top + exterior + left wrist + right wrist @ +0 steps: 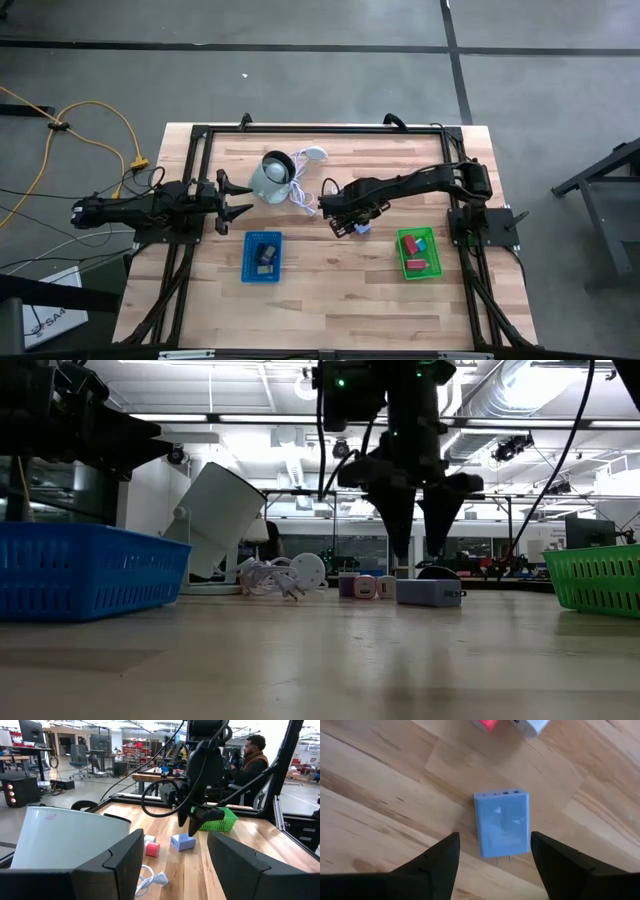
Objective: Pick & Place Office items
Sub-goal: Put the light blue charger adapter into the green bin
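Pale-blue block (502, 823) lies flat on your counter (380, 795), directly under your right pincer (495, 851), whose fingers stand released on either side above it. Your left pincer (237, 196) waits released near the counter's left edge.

You can see a wooden table (330, 300). On it stands a round grey-white thing (270, 178), its head tilted, with a white cord (303, 190) curled next to it. A blue tray (263, 257) and a green tray (418, 253) sit well apart. A person (253, 762) sits in the room behind.
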Tool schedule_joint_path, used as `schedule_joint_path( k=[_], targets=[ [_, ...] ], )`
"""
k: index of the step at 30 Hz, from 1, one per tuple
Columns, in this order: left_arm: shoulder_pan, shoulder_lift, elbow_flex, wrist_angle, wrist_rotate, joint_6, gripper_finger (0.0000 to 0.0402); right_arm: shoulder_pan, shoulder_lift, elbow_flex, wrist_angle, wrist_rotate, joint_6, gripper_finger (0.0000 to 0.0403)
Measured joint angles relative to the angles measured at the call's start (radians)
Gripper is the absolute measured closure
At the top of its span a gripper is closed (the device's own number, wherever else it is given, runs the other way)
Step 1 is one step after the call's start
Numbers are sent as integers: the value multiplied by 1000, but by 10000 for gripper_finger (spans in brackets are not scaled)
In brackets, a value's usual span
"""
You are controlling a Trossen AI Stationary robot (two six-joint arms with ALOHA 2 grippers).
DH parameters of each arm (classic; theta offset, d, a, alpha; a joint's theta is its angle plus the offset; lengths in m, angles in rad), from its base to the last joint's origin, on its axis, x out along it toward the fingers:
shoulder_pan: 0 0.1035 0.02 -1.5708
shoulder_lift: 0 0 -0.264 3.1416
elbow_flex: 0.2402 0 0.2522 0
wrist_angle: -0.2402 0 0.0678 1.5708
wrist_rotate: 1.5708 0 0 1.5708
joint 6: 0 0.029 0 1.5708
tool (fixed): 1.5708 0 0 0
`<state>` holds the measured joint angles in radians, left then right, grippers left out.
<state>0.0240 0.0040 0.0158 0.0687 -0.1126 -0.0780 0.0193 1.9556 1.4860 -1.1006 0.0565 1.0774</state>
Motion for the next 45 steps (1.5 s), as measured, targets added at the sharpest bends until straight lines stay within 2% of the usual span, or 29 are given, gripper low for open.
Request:
schedule_joint_path(
  k=[12, 45],
  targets=[
    [0, 0, 0, 0, 0, 0, 189, 0, -2, -122, 120, -28, -1, 171],
    [0, 0, 0, 0, 0, 0, 189, -9, -2, -126, 159, -10, -27, 171]
  ],
)
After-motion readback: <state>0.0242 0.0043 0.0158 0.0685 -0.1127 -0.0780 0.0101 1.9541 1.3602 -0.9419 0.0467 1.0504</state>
